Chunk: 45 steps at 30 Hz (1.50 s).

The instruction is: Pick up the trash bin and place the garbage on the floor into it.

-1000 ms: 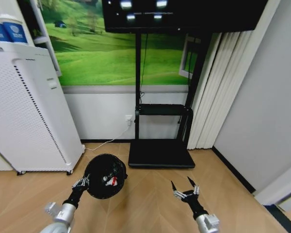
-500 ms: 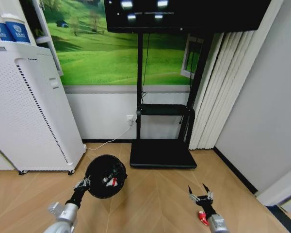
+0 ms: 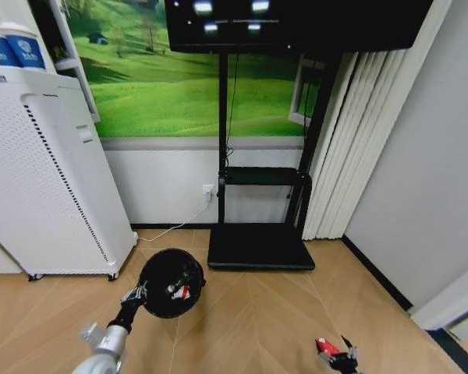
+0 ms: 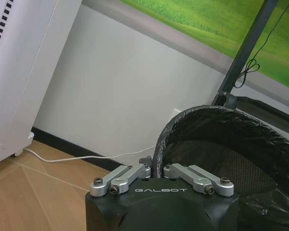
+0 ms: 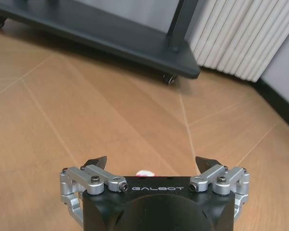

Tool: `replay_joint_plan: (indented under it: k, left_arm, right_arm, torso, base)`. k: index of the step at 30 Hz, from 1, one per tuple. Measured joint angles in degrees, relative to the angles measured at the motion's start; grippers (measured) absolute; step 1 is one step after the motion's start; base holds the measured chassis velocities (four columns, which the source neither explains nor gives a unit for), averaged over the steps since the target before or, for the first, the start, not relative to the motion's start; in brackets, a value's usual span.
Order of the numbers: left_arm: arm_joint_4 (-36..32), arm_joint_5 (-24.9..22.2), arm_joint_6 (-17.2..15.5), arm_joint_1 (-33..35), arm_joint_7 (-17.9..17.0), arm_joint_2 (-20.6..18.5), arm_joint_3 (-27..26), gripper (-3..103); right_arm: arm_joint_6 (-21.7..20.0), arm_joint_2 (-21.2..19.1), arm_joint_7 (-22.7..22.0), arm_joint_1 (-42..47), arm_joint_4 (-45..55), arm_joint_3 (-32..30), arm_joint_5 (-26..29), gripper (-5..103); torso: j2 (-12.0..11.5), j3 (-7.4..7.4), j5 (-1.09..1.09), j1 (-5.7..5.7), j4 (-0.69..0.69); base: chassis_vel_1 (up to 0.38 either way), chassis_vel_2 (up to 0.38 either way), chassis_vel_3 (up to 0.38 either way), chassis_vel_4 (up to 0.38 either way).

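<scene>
The trash bin, round, black and lined with a black bag, hangs just off the floor in front of the TV stand. My left gripper is shut on the bin's near rim. A red-and-white scrap of garbage lies inside the bin. My right gripper is down near the floor at the lower right, open. A small red scrap lies on the wood right beside its fingers, and the red scrap peeks out between the spread fingertips.
A tall white perforated appliance on casters stands to the left, with a white cable running along the floor to a wall socket. The black TV stand base sits ahead. Curtains and a grey wall close off the right.
My right gripper has swung right and dropped low toward the floor, ending at the red scrap. The left gripper and the bin have stayed where they were.
</scene>
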State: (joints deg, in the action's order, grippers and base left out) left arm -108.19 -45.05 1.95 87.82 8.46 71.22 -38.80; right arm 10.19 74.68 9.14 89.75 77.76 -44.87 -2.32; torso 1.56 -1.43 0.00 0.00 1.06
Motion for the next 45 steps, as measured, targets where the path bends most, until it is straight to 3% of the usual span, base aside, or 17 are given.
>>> replay_joint_plan:
  k: [7,15,22,27,28,31,32,37,45]
  left_arm:
    - [-0.98,-0.05,-0.24,0.08,-0.16,-0.45,0.32,6]
    - [-1.54,0.00,-0.29,0.61,-0.16,-0.57,0.21,6]
    - [-1.50,-0.04,-0.36,0.41,0.29,-1.29,0.39,6]
    - [-1.47,-0.12,-0.37,0.14,0.30,-1.78,0.36,6]
    - [-1.47,-0.12,-0.37,0.14,0.30,-1.78,0.36,6]
    - [-1.30,-0.12,-0.34,0.12,0.30,-1.87,0.33,6]
    - [-1.17,-0.09,-0.32,0.12,0.29,-1.86,0.33,6]
    - [-0.63,0.30,-0.06,0.06,0.29,-1.78,0.66,6]
    - [-0.17,0.44,-0.12,-0.19,0.23,-2.59,1.53,6]
  right_arm:
    - [-0.34,-1.37,0.75,-5.10,-9.30,3.12,-2.10,100]
    - [-0.40,-2.59,-0.61,-8.78,-14.46,3.88,-0.78,99]
    - [-0.80,-3.92,-0.95,-8.98,-16.32,2.97,0.26,91]
    - [-0.39,-4.13,-0.43,-9.34,-17.86,2.28,-1.04,71]
    - [-0.39,-4.13,-0.43,-9.34,-17.86,2.28,-1.04,71]
    - [-0.32,-4.01,-0.21,-8.93,-17.41,1.93,-1.04,65]
    - [-0.29,-3.95,0.12,-8.47,-16.82,1.75,-0.70,58]
    - [-0.10,-3.64,1.01,-6.64,-13.09,0.81,0.41,56]
    - [1.45,-2.96,0.81,-2.03,0.48,-1.21,3.82,56]
  torso:
    - [0.00,0.00,0.01,0.00,0.00]
    - [0.00,0.00,0.00,0.00,0.00]
    - [0.00,0.00,-0.01,0.00,0.01]
    - [0.01,0.01,-0.05,0.00,-0.01]
    - [0.01,0.01,-0.05,0.00,-0.01]
    - [0.01,0.01,-0.04,0.00,0.00]
    - [0.01,0.00,-0.03,0.00,0.01]
    - [0.00,-0.01,0.08,0.00,0.03]
    - [0.00,-0.01,0.01,0.00,-0.02]
  base:
    - [0.000,0.000,0.000,0.000]
    - [0.000,0.000,0.000,0.000]
    - [0.000,0.000,0.000,0.000]
    - [0.000,0.000,0.000,0.000]
    - [0.000,0.000,0.000,0.000]
    - [0.000,0.000,0.000,0.000]
    - [0.000,0.000,0.000,0.000]
    - [0.000,0.000,0.000,0.000]
    - [0.000,0.000,0.000,0.000]
